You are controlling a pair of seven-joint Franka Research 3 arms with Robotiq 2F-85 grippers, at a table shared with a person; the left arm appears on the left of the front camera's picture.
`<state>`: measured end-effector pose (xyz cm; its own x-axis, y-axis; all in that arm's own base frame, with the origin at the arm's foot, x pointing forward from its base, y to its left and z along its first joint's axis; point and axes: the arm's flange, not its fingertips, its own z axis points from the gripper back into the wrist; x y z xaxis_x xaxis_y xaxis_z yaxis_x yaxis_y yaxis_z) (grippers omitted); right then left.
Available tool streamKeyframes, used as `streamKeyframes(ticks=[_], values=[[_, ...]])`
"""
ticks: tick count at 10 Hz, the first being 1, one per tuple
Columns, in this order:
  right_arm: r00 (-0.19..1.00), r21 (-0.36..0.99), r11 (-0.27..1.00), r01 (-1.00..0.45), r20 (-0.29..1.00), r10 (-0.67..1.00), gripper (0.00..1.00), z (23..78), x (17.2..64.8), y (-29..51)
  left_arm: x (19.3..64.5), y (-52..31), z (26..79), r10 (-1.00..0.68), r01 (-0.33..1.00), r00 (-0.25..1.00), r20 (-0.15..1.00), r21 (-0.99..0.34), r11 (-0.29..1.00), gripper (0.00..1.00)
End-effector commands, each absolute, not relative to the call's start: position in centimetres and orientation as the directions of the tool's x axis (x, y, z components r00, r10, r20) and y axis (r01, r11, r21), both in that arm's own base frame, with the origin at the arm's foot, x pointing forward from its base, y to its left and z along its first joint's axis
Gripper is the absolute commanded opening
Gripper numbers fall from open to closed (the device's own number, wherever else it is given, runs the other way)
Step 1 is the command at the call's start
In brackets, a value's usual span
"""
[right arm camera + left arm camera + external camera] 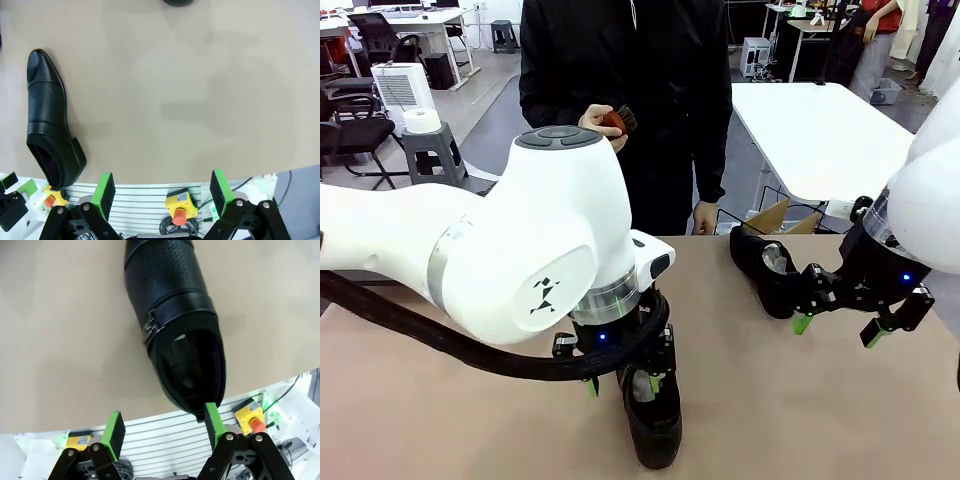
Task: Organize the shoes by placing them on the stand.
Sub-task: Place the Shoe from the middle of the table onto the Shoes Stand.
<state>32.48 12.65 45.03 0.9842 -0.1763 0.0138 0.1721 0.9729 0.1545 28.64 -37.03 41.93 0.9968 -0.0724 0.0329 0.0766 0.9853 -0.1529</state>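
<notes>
Left end effector (623, 384): hangs open low over the tabletop (420, 430), green pads spread wide, grips nothing. Directly under and just ahead of it, at the tabletop's near edge: near shoe (653, 425), glossy black, sole down.

Through the left wrist view, with the left end effector (163, 422) at the bottom: near shoe (172, 315) lies lengthwise ahead of the fingers, perforated toe pointing away, open heel end toward the camera, a buckled strap across the instep. Sits off-centre, not between the jaws. Heel rim just beside one green pad (213, 421); touching or a hair apart, cannot tell. Other pad well clear of it, over bare tabletop.

Right end effector (838, 328): likewise open, jaws at full spread, holds nothing, hovers above the tabletop on the robot's right. Just beside its inner finger, toward the middle and a little farther back: far shoe (765, 268), near the tabletop's far edge.

Through the right wrist view, with the right end effector (162, 192) at the bottom: near shoe (50, 130) lies off to one side of the fingers, outside the gap, heel nearer the camera, toe away. Bare tabletop ahead between the pads, with the far shoe's dark end at the view's top edge.

At the far side: a person, one hand (598, 120) raised and holding a small reddish-brown brush (616, 121), other hand (705, 215) hanging down.
</notes>
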Motion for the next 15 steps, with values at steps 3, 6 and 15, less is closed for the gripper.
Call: streamKeyframes(ticks=[3,6,15], values=[[0.986,0.158,0.974,0.164,0.015,-0.168,1.00,45.2,32.4,12.8,30.1,-40.3,42.4,-0.116,0.132,0.989,0.096,-0.184,0.974,0.83],[0.986,0.158,0.974,0.164,0.015,-0.168,1.00,45.2,32.4,12.8,31.3,-43.0,41.9,-0.131,0.143,0.989,0.064,-0.230,0.963,0.83],[0.986,0.158,0.974,0.164,0.015,-0.168,1.00,45.2,32.4,12.8,31.5,-46.2,36.9,-0.136,0.113,0.985,-0.103,-0.204,0.972,0.83]])
